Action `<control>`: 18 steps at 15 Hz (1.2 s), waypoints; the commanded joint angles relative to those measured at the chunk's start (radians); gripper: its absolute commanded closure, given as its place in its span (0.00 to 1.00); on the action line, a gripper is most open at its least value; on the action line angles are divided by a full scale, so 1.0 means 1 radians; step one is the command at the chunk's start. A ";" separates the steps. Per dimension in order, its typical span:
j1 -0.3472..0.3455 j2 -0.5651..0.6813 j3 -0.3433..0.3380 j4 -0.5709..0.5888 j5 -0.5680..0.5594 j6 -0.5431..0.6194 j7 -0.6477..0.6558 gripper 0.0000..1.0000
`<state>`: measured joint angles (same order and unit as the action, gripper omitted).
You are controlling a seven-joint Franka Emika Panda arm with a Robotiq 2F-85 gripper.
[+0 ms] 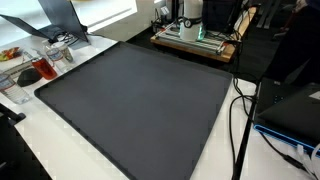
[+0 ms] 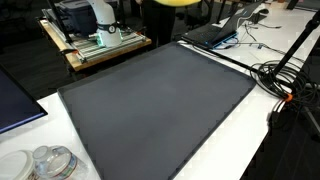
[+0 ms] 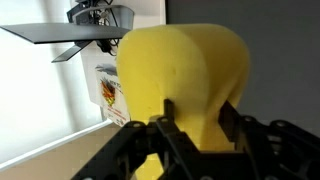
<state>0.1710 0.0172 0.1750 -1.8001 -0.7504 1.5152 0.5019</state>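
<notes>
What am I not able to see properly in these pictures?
1. Yellow object: the wrist view is too close, and its lower part sits behind the jaws that grip it. In an exterior view the top edge cuts off all but a sliver of the yellow object.
2. Sticker, wrist view: blurred and half behind the yellow object.

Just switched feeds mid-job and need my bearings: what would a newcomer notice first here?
The bulky yellow foam block fills the wrist view, squeezed in the pincer. In both exterior views a large dark mat covers most of the white table, with tangled cables at one side.
</notes>
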 commanded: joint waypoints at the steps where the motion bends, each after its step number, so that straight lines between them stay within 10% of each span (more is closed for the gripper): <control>1: 0.004 0.017 -0.001 0.027 -0.009 -0.026 -0.027 0.18; 5: 0.003 0.021 -0.002 0.024 0.002 -0.024 -0.036 0.00; 18: -0.036 0.043 -0.046 0.041 0.281 0.003 -0.148 0.00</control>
<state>0.1541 0.0429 0.1475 -1.7905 -0.5818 1.5159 0.4159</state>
